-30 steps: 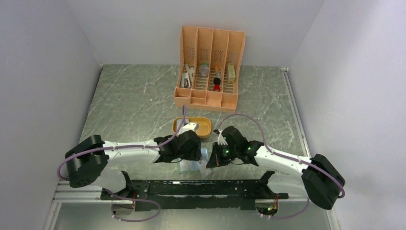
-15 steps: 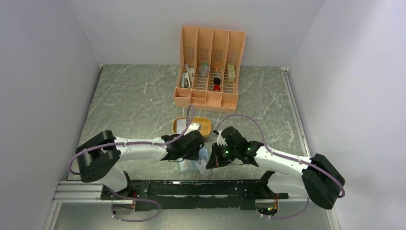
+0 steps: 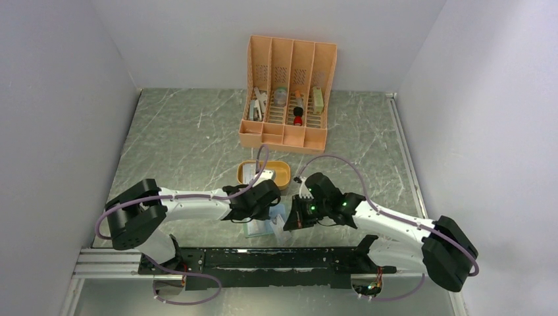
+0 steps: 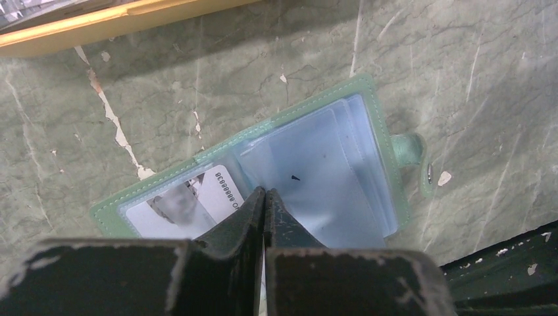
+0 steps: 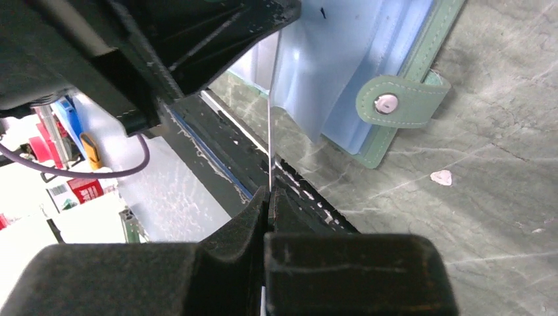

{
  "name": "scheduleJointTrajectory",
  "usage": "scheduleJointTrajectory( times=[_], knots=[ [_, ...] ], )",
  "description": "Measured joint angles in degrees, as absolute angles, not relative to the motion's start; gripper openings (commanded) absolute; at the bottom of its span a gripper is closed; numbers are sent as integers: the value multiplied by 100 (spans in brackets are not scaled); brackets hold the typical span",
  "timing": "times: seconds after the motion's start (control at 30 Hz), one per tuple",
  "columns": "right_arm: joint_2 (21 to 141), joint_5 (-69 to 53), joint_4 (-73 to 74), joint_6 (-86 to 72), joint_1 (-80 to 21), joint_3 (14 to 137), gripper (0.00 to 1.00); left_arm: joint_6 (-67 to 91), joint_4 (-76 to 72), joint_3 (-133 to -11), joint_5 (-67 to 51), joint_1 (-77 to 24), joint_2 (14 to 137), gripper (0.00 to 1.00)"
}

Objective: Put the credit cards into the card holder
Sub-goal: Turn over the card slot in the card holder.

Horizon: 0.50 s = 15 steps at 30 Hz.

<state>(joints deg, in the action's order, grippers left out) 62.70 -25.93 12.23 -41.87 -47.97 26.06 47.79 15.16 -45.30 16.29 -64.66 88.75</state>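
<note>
The grey-green card holder (image 4: 381, 171) lies open on the marble table between both arms, its clear pockets facing up (image 3: 262, 228). One pale credit card (image 4: 197, 197) with printed digits sits in its left pocket. My left gripper (image 4: 264, 192) is shut over the holder's middle, pinching a clear pocket leaf that rises to its tips (image 3: 268, 216). My right gripper (image 5: 268, 191) is shut on a thin credit card (image 5: 270, 131), seen edge-on and standing upright toward the lifted leaf. The holder's snap tab (image 5: 401, 102) lies beside it.
An orange oval tray (image 3: 281, 174) with pale flat items stands just behind the holder; its rim (image 4: 99, 26) shows at the top of the left wrist view. A tall orange slotted organizer (image 3: 289, 85) stands at the back. The black base rail (image 3: 263, 258) runs close along the holder's near side.
My left gripper has closed from open onto the holder's clear leaf, and its arm has lowered slightly toward the holder. The right gripper has hardly moved and stays shut.
</note>
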Motion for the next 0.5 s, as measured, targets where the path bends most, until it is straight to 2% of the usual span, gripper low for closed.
scheduleJointTrajectory(
  times=[0.5],
  knots=[
    [5542, -1778, 1846, -4246, -4338, 2880, 0, 4799, 1520, -4167, 1686, -6466, 8460, 5]
  ],
)
